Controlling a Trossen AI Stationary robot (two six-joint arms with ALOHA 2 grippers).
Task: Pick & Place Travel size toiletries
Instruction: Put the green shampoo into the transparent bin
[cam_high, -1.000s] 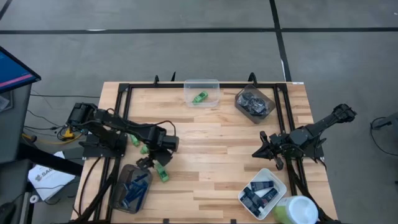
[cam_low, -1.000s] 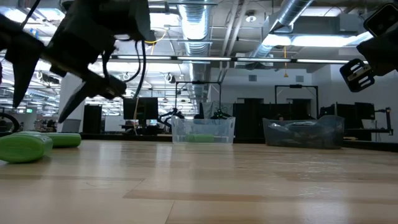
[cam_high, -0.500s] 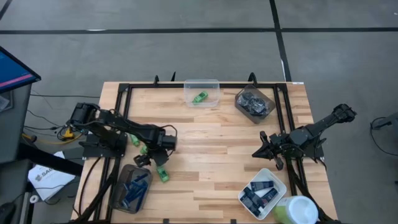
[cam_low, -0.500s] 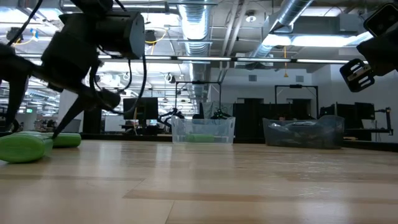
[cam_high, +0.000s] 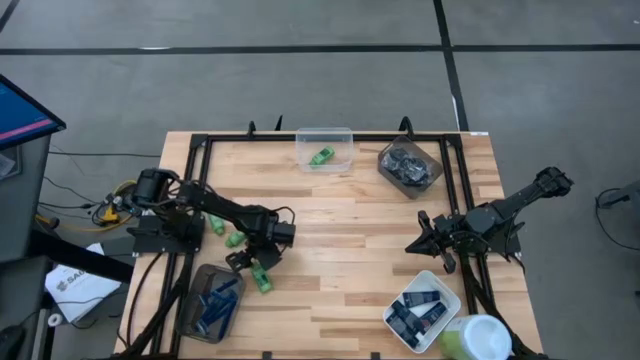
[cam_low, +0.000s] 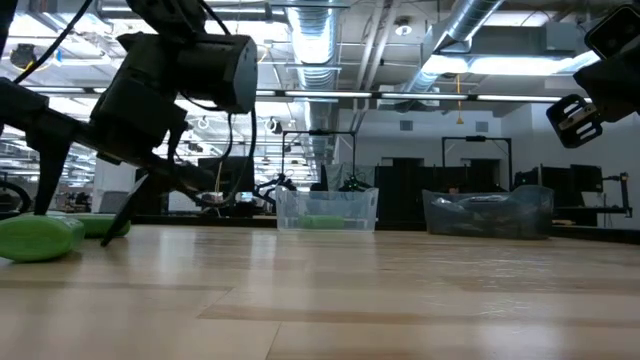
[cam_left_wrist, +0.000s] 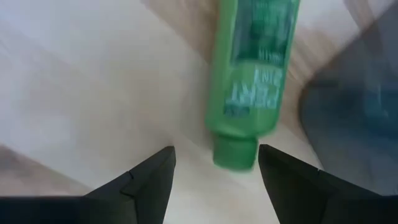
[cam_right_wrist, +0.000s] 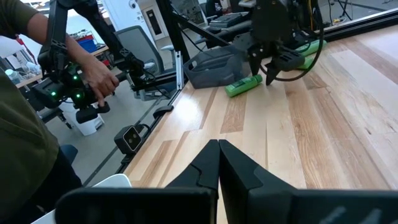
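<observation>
Green plastic mini bottle (cam_high: 262, 281) lies near the bench's left front corner, beside the grey tub (cam_high: 209, 303). Left gripper (cam_high: 253, 262) has come down over it, fingers wide, nothing held; grasp seems next. Right gripper (cam_high: 418, 243) waits shut, empty.

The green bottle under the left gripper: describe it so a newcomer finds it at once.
Start at the grey-brown tub of blue razors at the table's near left corner. Just off its right rim lies one green mini bottle flat on the wood, with the open left gripper right above it. The other loose green bottles lie farther back.
</observation>
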